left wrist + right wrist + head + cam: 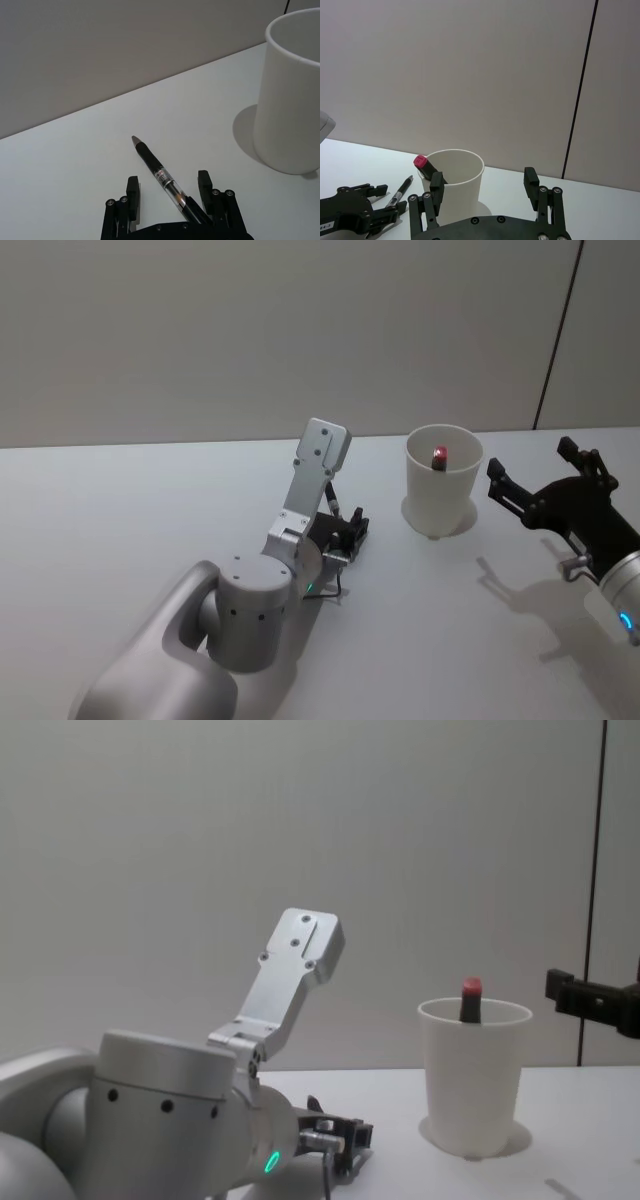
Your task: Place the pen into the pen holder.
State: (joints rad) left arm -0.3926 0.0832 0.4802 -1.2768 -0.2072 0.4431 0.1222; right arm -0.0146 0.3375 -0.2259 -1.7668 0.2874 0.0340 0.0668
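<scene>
Left wrist view: black, clear-barrelled pen (160,173) lying flat.

Two pens – red-capped pen (440,456), black pen (155,167), one pen holder (443,492), two grippers – left gripper (167,180), right gripper (531,460)

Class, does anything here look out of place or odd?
One pen lies flat on the table within the open left gripper, outside the pen holder, where a red-capped pen leans. The right gripper hovers open beside it. Nothing spilled.
</scene>
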